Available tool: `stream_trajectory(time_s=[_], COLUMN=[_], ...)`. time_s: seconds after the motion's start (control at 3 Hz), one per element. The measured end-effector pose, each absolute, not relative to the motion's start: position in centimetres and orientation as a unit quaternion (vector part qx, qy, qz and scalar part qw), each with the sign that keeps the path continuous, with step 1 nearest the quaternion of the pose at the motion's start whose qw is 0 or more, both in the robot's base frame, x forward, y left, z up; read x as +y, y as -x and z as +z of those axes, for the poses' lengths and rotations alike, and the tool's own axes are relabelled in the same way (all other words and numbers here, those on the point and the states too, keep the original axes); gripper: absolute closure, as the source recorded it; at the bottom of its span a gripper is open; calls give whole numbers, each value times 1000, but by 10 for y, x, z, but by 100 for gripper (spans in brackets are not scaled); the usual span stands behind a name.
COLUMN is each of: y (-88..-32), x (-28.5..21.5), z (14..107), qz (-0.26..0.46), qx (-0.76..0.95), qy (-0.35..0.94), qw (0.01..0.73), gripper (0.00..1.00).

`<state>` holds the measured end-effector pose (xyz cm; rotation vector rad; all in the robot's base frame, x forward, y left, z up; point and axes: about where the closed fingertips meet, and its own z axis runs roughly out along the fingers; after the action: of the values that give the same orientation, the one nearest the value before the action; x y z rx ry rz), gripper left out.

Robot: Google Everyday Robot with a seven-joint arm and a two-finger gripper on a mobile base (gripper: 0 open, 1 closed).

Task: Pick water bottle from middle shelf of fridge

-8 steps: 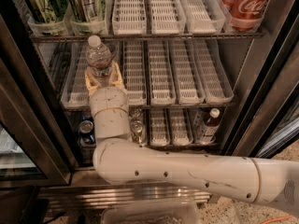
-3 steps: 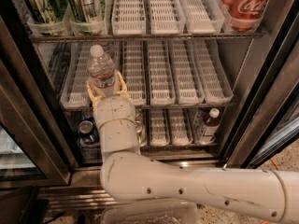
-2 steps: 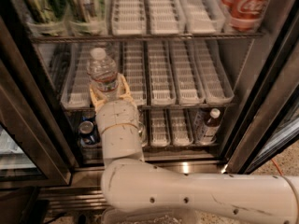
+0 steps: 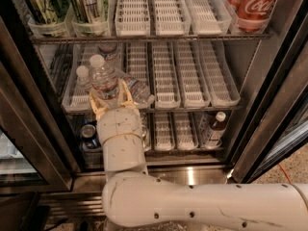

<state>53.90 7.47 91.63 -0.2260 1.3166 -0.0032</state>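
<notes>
The water bottle (image 4: 104,82) is clear and ribbed, with a white cap and a white-and-red label. It stands upright at the front left of the middle shelf (image 4: 192,78). My gripper (image 4: 110,98) reaches into the fridge (image 4: 269,105) from below. Its yellowish fingers (image 4: 127,96) hug the bottle's lower half on both sides, shut on it. A second water bottle (image 4: 83,77) stands just behind to the left. Another clear bottle (image 4: 138,91) lies tilted to the right of the held one.
Tall green cans (image 4: 43,4) and red cola cans (image 4: 252,1) stand on the rack above. On the rack below are a brown-liquid bottle (image 4: 214,128) and a blue can (image 4: 89,134). The black door frame (image 4: 33,105) is close on the left, and the open glass door is on the right.
My gripper has moved level, still clasping the bottle's lower half. The bottle now sits nearer the shelf's front edge, and a second bottle shows behind it.
</notes>
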Motion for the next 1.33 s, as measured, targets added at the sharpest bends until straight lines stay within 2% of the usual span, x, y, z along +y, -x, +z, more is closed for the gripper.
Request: stream_trajectory(time_s=[0.67,1.33], y=[-530,-454], x=[62,32], z=[908,887], qz=[-11,-26], qx=[621,656], qy=[100,120], qw=[777,745], gripper=[100,100])
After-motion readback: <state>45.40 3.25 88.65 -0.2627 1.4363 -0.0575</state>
